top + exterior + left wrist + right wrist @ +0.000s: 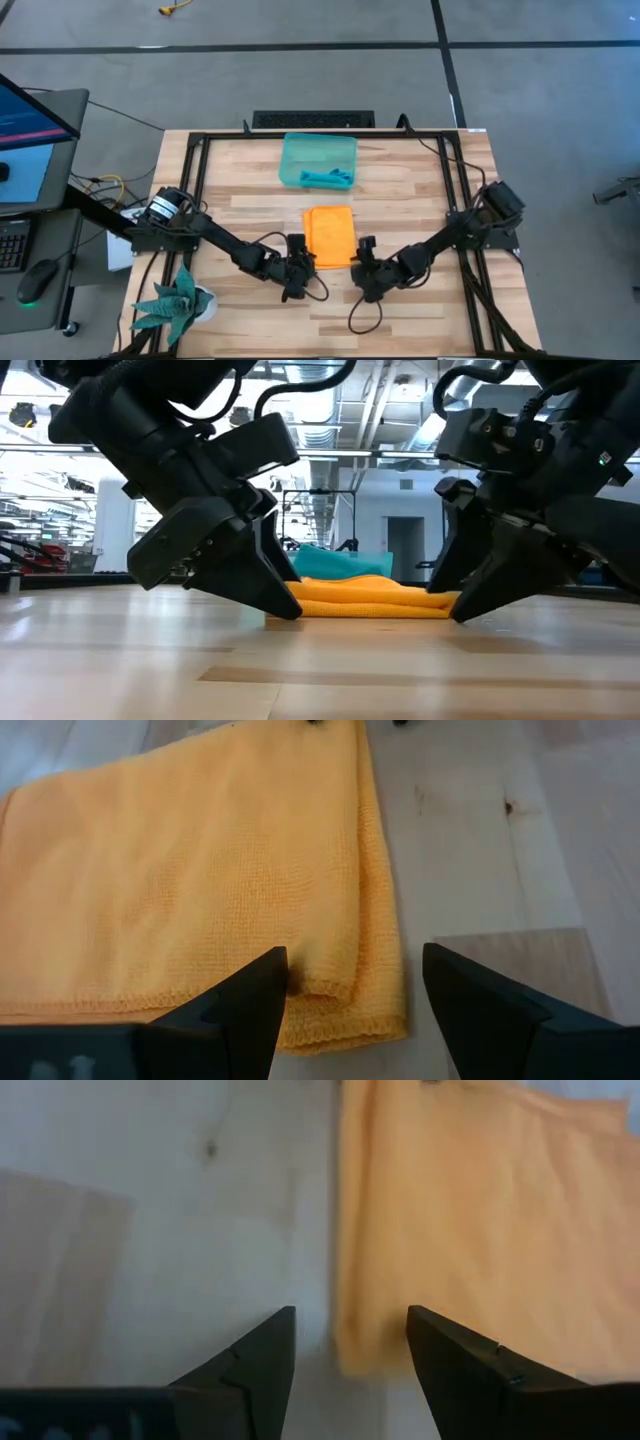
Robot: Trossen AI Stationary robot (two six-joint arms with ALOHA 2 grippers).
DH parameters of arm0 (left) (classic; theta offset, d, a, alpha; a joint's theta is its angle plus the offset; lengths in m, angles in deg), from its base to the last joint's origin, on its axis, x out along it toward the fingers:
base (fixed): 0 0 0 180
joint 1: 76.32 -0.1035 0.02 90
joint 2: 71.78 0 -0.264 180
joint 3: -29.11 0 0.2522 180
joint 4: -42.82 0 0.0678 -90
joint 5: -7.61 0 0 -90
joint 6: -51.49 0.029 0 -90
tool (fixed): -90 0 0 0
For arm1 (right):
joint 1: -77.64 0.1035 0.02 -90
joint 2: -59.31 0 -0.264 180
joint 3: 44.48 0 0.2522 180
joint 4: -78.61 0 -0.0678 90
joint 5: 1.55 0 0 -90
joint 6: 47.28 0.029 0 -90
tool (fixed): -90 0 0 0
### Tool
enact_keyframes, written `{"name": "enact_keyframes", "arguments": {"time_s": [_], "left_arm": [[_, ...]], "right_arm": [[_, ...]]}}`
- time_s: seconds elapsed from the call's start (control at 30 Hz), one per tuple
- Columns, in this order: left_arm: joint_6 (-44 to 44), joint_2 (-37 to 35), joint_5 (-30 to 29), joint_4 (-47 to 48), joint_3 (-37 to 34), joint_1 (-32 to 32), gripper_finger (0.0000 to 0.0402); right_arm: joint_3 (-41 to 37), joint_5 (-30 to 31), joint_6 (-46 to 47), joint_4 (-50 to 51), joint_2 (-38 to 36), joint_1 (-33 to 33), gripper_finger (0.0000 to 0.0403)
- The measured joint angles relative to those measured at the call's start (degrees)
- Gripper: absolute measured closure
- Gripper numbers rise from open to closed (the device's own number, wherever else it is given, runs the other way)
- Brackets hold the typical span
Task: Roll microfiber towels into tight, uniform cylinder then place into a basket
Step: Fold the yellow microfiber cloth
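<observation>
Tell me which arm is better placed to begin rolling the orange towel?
Neither clearly. The left hand and the right hand are both open, each over one near corner of the orange towel. Probably both should start together.

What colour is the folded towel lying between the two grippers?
Orange-yellow folded microfiber towel; it shows best in the left wrist view.

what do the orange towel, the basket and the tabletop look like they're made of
Orange towel: soft knitted microfiber-like cloth, matte, with a fine looped texture and a stitched hem. Basket: probably thin plastic, translucent teal, since the table shows faintly through it. Tabletop: light wood planks, likely sealed, with visible grain, knots and a slight sheen.
</observation>
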Motion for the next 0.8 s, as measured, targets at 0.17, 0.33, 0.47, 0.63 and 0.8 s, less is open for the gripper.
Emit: {"name": "enact_keyframes", "arguments": {"time_s": [0.17, 0.33, 0.47, 0.63, 0.8], "left_arm": [[-1.7, 0.0, 0.1, 0.5, 0.0, -0.2, 0.0175], [-3.9, 0.0, 0.9, 0.8, 0.0, -0.3, 0.0175], [-5.3, 0.1, 1.0, 0.9, 0.0, -0.3, 0.0175], [-5.5, 0.1, 0.9, 0.9, -0.1, -0.3, 0.0175], [-8.3, 0.2, 1.0, 0.9, -0.1, -0.7, 0.0175]], "right_arm": [[1.4, 0.2, 4.1, 6.1, -1.8, -0.1, 0.0187], [1.3, 0.1, 5.0, 6.2, -1.8, -0.8, 0.0187], [1.3, 0.1, 5.0, 5.8, -1.8, -1.3, 0.0187], [1.1, -0.1, 5.1, 5.1, -1.8, -1.2, 0.0187], [-0.2, -0.3, 6.5, 4.4, -1.8, -1.2, 0.0187]]}}
